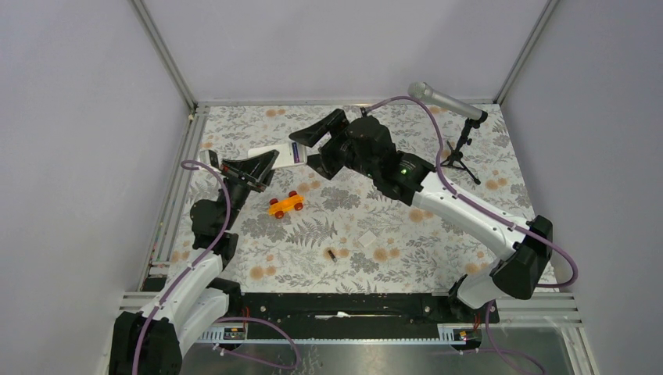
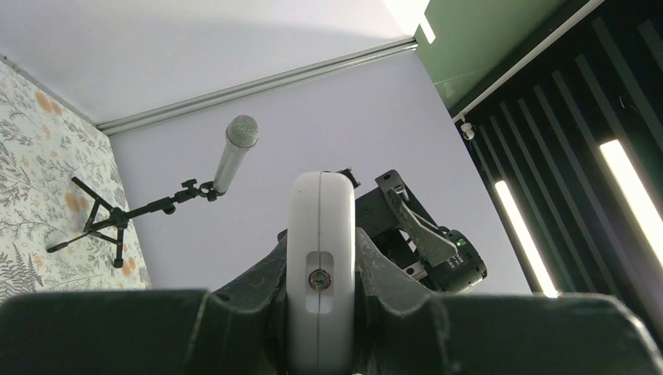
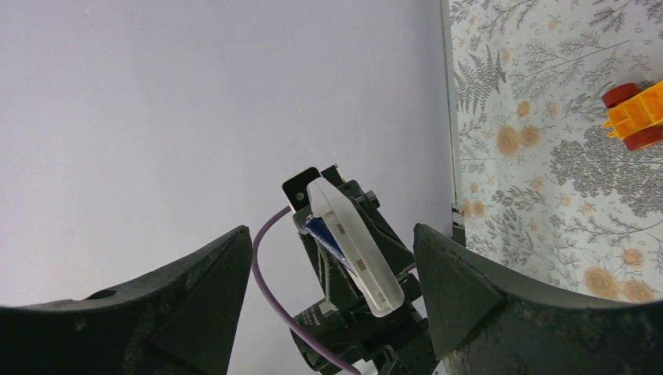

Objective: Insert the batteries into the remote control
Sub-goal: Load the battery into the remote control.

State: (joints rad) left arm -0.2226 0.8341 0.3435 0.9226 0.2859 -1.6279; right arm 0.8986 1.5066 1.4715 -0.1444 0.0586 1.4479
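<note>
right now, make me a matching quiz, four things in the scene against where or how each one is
Things:
1 remote control
2 dark battery
3 toy car
4 right claw

States:
a open
b on the table, nearest the arm bases
c clamped in the left claw
d orange with red wheels

Pairs: 1-c, 2-b, 3-d, 4-a

The remote control point(image 1: 275, 153) is up off the table point(image 1: 406, 258), toward its far left corner, between the left gripper point(image 1: 262, 166) and the right gripper point(image 1: 305, 150). A toy car point(image 1: 286, 205) lies just nearer. A battery point(image 1: 332, 254) lies mid-table toward the near edge, with a square piece point(image 1: 370, 239) to its right. A microphone stand point(image 1: 463, 152) is in the far right corner.
</note>
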